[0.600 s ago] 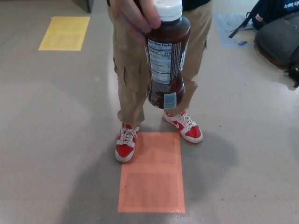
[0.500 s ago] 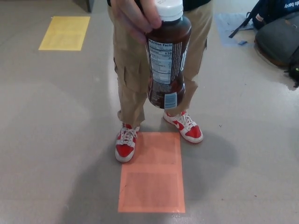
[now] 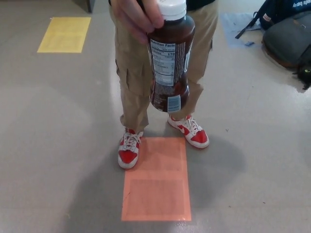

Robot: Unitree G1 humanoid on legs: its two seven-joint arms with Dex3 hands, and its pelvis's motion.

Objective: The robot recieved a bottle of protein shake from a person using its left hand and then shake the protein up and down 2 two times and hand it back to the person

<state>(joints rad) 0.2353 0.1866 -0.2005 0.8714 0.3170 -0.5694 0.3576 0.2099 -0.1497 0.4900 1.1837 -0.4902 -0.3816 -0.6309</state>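
A person's hand point(image 3: 137, 17) holds a brown protein shake bottle point(image 3: 169, 63) by its neck, just below the white cap point(image 3: 172, 8). The bottle hangs upright at the top middle of the head view, its nutrition label facing me. The person stands behind it in tan trousers point(image 3: 133, 73) and red and white shoes point(image 3: 127, 149). Neither of my hands shows in the view.
An orange rectangle point(image 3: 156, 178) is marked on the grey floor in front of the person's feet. A yellow rectangle point(image 3: 64, 34) lies at the far left. Dark bags point(image 3: 287, 36) rest on the floor at the upper right.
The whole picture has shifted slightly up and left, so the camera has moved. The bottle stays in the person's hand, sitting a little higher in the picture.
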